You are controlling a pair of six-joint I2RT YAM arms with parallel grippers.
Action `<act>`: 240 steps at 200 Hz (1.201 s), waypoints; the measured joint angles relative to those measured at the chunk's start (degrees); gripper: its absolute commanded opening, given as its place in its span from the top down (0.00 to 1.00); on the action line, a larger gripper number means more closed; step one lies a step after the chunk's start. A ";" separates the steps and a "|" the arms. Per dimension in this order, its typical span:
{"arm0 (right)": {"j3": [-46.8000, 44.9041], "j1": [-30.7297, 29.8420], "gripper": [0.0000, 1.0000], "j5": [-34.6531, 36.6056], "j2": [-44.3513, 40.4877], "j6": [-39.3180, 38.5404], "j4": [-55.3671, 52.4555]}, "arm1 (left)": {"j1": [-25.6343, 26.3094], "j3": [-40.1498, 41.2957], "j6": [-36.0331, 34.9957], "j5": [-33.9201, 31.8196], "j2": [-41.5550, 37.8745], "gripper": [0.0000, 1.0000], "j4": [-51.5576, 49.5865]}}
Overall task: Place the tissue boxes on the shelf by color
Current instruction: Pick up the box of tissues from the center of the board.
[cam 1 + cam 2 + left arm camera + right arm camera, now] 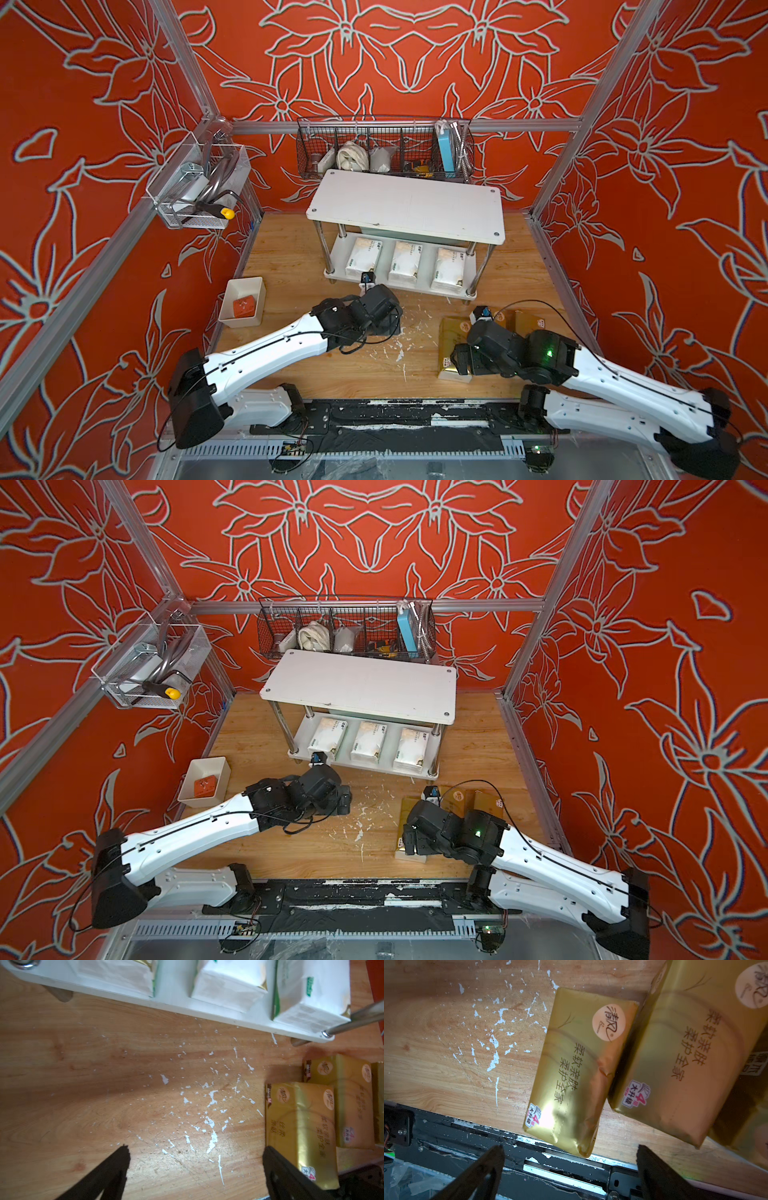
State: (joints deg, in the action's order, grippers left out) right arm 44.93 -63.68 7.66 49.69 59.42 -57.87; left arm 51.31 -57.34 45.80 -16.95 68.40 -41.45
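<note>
I am holding my left end effector [196, 1150] wide open over the bare wooden desk [83, 1084], just in front of the left end of the shelf [405, 203], and it is gripping nothing. Three white tissue packs [405, 261] are lying side by side on the shelf's lower tier, each apart from the next. Green logos are showing on them, but the lettering is coming out too small for me to read.

My right end effector [570, 1149] is hanging just as wide open, also gripping nothing, above the gold tissue packs [577, 1072]. These are lying flat on the desk in front of the shelf's right end. Two are showing their tops fully and a third is showing only an edge. Each visible top is carrying a round peach badge with brush script, the line 柔软亲肤 柔护全家, and a sticker reading 4 大升级 with NEW beside it.
</note>
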 measured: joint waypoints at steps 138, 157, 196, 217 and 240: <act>-3.13 -1.62 0.01 -0.28 14.12 10.29 7.69 | -6.40 8.11 -2.49 5.44 -7.04 0.01 3.10; -3.26 -1.62 0.01 -0.33 16.35 10.45 8.92 | -7.08 8.52 -2.73 6.10 -7.39 0.01 3.54; -3.72 -1.62 0.02 -0.87 20.96 10.40 11.54 | -7.78 9.01 -3.19 7.17 -8.41 0.01 4.59; -4.52 -1.62 0.07 -1.36 22.91 10.40 12.96 | -8.00 9.51 -3.39 7.43 -8.98 0.01 4.74; -4.85 -1.62 0.15 -1.62 23.63 10.10 13.38 | -8.31 9.99 -3.45 7.80 -9.33 0.01 4.90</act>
State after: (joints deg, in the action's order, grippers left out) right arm 40.07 -65.30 6.04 73.32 69.52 -44.49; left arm 43.00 -47.35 42.35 -9.15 59.07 -36.56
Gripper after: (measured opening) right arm 0.888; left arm 0.986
